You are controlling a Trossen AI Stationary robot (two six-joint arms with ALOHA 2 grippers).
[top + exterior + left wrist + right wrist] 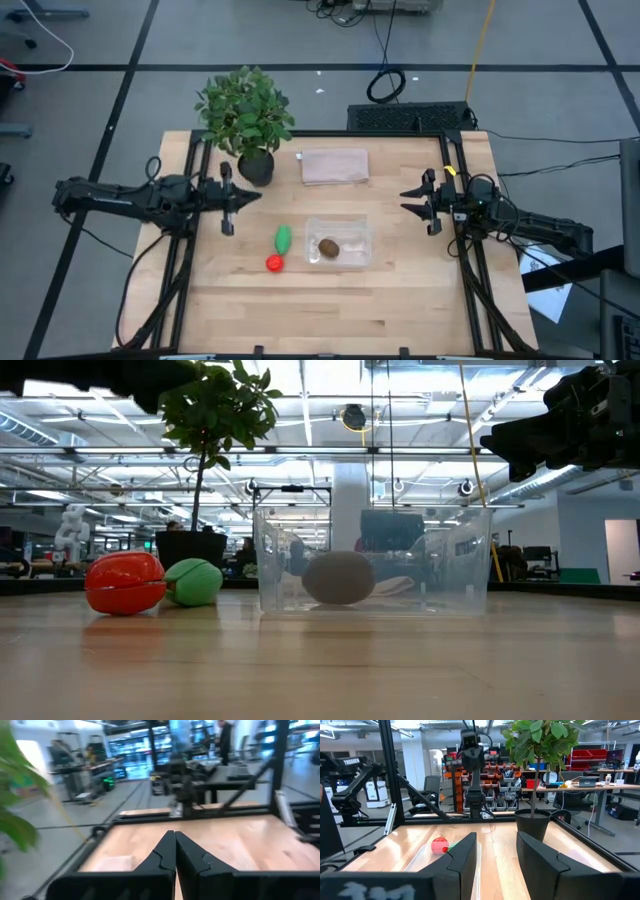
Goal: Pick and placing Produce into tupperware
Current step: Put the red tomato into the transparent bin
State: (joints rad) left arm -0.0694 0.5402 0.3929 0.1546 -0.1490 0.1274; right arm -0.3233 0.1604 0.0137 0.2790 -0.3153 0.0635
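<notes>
On the desk (400, 300) right now: 3 toy foods, namely 1 brown kiwi (328, 247), 1 green piece (283, 238), 1 red piece (274, 263). 1 clear container (358, 241), w/ 1 food inside (the kiwi) and 2 outside it. 1 pinkish folded cloth (335, 166). 1 potted plant (245, 115). 2 arms, 1 per side, so 2 grippers: left gripper (258, 194), right gripper (405, 200).

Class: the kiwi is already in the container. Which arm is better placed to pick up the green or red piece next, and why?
Probably the left. The green piece and red piece lie on the left side of the tupperware, nearer the left pincer, which is shut. The right pincer, though open, would have to reach across the container.
</notes>
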